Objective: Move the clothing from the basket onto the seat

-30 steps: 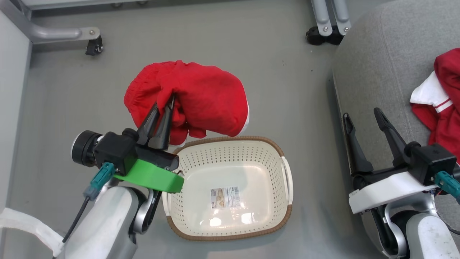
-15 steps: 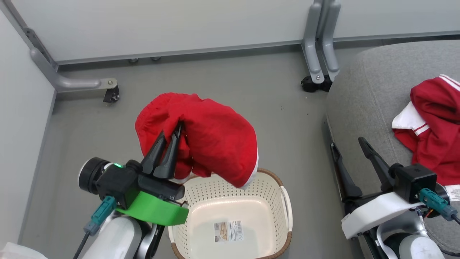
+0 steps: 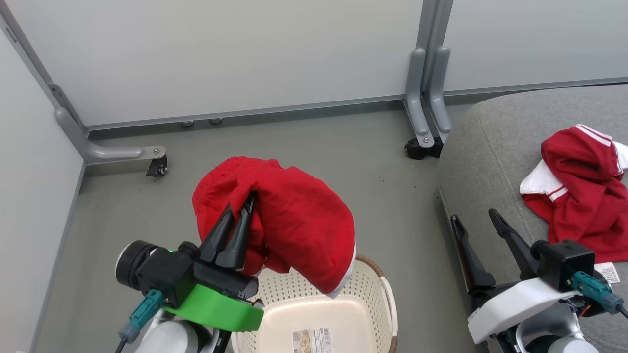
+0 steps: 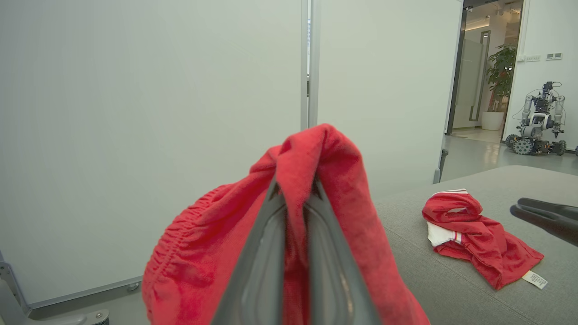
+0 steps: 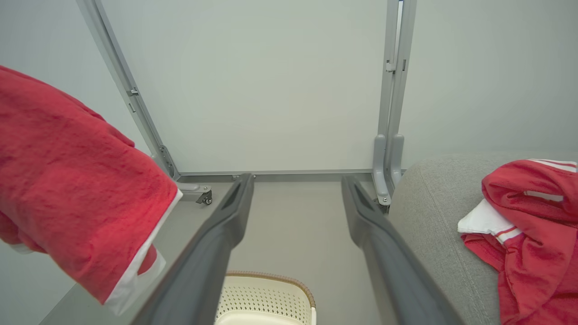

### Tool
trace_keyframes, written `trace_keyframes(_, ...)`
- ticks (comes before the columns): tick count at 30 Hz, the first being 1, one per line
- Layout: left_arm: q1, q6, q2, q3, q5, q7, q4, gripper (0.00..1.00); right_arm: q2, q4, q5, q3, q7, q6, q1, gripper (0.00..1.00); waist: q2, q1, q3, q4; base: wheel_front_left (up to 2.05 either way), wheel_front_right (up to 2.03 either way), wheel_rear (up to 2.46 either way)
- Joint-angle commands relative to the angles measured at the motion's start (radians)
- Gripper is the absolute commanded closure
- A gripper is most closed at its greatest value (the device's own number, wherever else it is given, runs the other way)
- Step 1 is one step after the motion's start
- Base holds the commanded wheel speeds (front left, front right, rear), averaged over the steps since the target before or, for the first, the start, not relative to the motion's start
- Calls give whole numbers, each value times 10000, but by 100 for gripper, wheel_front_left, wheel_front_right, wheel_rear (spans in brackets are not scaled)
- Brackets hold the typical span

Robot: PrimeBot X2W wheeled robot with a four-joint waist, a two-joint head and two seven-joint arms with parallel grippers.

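Note:
My left gripper (image 3: 242,206) is shut on the red shorts (image 3: 294,220), which hang in the air above the back rim of the cream basket (image 3: 373,294). The left wrist view shows the shorts (image 4: 203,253) draped over both fingers (image 4: 266,253). The basket holds nothing but its label sticker (image 3: 311,340). The red and white shirt (image 3: 579,196) lies crumpled on the grey seat (image 3: 490,152) at the right. My right gripper (image 3: 476,218) stands open beside the seat's edge, nothing between its fingers. The right wrist view has the shorts (image 5: 67,189) at left, the basket (image 5: 266,295) below, the shirt (image 5: 528,225) at right.
Pale partition panels stand behind, with grey metal legs on casters at the back left (image 3: 157,166) and back middle (image 3: 422,142). Grey floor (image 3: 314,147) lies between basket and panels. Another wheeled robot (image 4: 535,122) stands far off in a hallway.
The head camera has tilted up, so the whole picture slid down and the panels came into view. The left gripper keeps its hold on the shorts; both grippers' states are unchanged.

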State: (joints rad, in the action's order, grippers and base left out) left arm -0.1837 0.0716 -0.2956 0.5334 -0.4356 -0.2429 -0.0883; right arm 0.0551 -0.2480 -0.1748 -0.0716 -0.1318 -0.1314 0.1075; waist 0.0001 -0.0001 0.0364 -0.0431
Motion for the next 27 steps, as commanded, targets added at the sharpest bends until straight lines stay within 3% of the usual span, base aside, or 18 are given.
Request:
trace_keyframes(1, 157, 73, -57, -18, -67, 12, -29, 100, 9, 21, -65, -28, -15, 14, 66, 0, -1, 1, 3, 1, 0, 0, 0)
trace_keyframes(12, 113, 57, -133, 27, -219, 115, 29, 100, 109, 181, -286, -822, -12, 14, -320, 0, -1, 1, 64, 21, 0, 0, 0)
trace_keyframes(23, -193, -45, -95, 180, -203, 168, 45, 100, 366, 942, -1514, -4533, -49, 13, -2161, 0, -1, 1, -124, 241, 0, 0, 0)
trace_keyframes(27, -269, -94, -34, 289, -199, 171, 73, 100, 402, 1670, -1868, -5421, 29, 13, -2954, 0, -1, 1, -195, 359, 0, 0, 0)
